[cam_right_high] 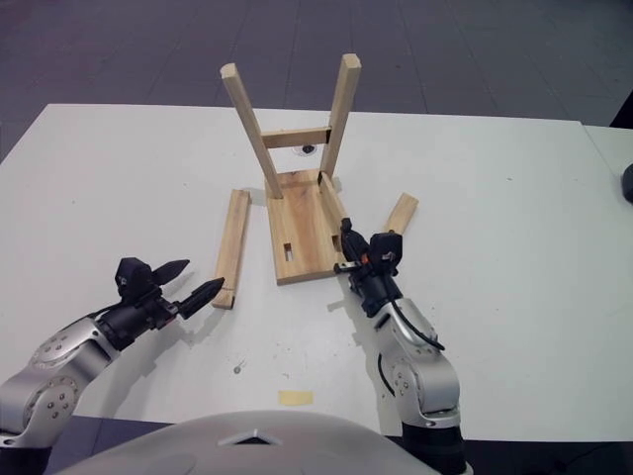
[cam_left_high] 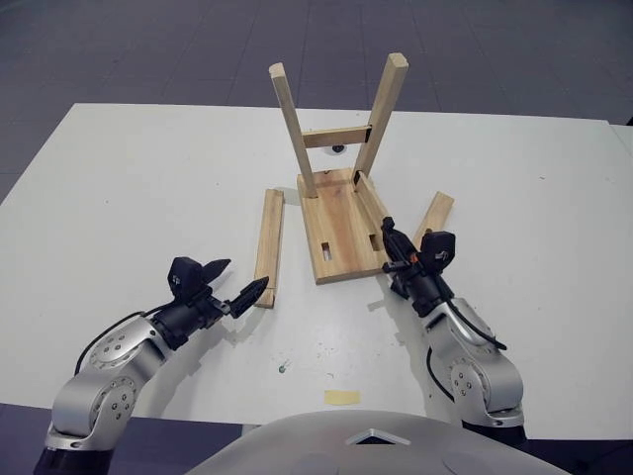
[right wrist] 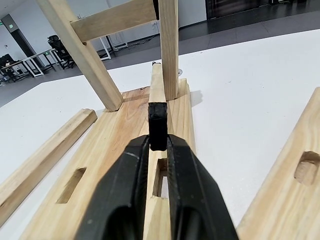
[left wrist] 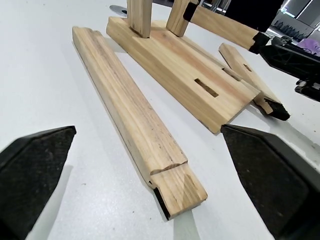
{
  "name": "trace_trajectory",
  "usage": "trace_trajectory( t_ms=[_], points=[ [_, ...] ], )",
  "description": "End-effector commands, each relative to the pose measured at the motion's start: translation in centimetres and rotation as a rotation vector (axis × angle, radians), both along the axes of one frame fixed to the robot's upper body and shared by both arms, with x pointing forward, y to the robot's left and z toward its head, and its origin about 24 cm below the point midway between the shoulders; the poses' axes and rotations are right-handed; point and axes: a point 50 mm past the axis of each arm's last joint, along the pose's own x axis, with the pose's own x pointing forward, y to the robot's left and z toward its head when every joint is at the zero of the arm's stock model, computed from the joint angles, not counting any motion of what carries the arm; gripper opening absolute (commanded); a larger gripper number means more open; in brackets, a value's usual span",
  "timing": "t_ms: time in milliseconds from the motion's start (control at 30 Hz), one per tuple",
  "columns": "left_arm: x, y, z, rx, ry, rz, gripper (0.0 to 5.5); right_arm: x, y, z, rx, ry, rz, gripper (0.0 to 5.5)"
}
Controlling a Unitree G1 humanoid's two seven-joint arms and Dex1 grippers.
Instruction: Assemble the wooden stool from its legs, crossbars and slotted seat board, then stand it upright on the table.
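The slotted seat board (cam_left_high: 336, 233) lies flat mid-table. Two legs (cam_left_high: 294, 129) (cam_left_high: 381, 114) stand in its far slots, joined by a crossbar (cam_left_high: 334, 137). A loose leg (cam_left_high: 269, 237) lies just left of the board, and another (cam_left_high: 435, 216) lies to its right. My left gripper (cam_left_high: 242, 277) is open at the near end of the left loose leg (left wrist: 135, 115), with one finger on each side and neither touching it. My right gripper (cam_left_high: 390, 232) is shut on a thin crossbar (right wrist: 156, 90) with a black end. That crossbar runs along the board's right edge toward the upright leg.
A yellow scrap of tape (cam_left_high: 342, 398) lies near the table's front edge, and a small dark disc (cam_left_high: 338, 149) sits behind the upright legs. The white table (cam_left_high: 129, 188) has wide bare areas to the left and right.
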Motion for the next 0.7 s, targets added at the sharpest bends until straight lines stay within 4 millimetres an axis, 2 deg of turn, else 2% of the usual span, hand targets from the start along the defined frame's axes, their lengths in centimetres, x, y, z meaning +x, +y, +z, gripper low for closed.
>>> trace_trajectory(
  t_ms=[33,367,567,700],
  points=[
    [-0.1,0.9,-0.9,0.109,0.116,-0.116,5.4,-0.1,0.1,0.0,-0.004,0.005,0.003,0.4],
    [2.7,1.1,-2.1,0.191,0.097,-0.304,5.4,0.1,0.2,0.1,-0.005,0.002,0.009,0.4],
    [2.8,2.0,-1.4,0.141,0.142,-0.36,5.4,0.1,0.1,0.1,-0.013,0.005,0.02,0.4],
    [2.9,2.3,-1.2,0.202,0.15,-0.349,5.4,0.1,0.2,0.1,-0.013,0.006,0.02,0.4]
  ],
)
